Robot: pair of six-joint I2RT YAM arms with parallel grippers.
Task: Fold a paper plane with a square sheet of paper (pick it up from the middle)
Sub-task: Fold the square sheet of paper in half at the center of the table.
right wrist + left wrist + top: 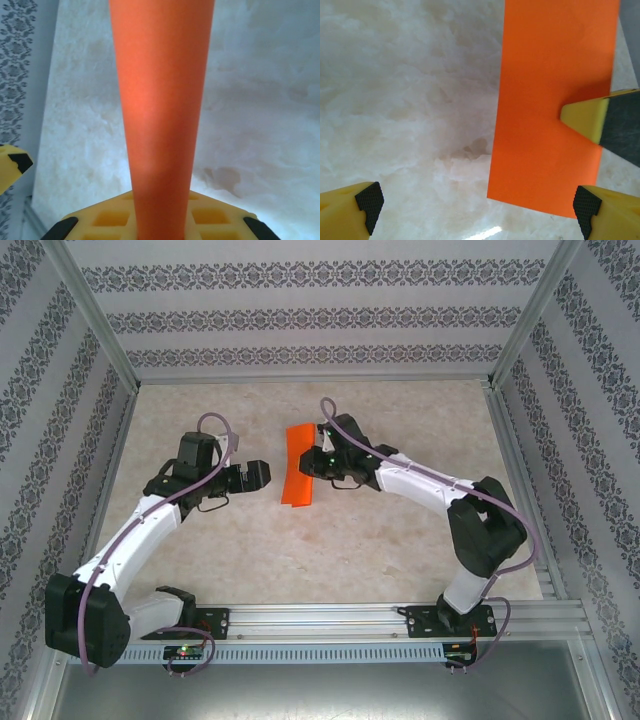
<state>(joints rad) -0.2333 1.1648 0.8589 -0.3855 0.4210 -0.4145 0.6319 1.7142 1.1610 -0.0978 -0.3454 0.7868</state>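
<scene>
The square sheet of paper [296,468] is bright orange-red and is held up above the marble table as a narrow strip, seemingly folded in half, its long side running away from the arms. My right gripper [321,462] is at the strip's right edge and is shut on it. In the right wrist view the paper [160,100] rises straight out from between the closed right gripper [160,231]. My left gripper [262,475] hovers just left of the strip, open and holding nothing. In the left wrist view the paper [550,100] lies ahead and to the right of the left gripper [477,205], with a right fingertip [585,117] pressed on it.
Patterned walls [60,420] and aluminium frame posts [520,330] close in the table on three sides. A slotted metal rail [330,618] runs along the near edge by the arm bases. Bare marble [330,550] lies between the paper and the rail.
</scene>
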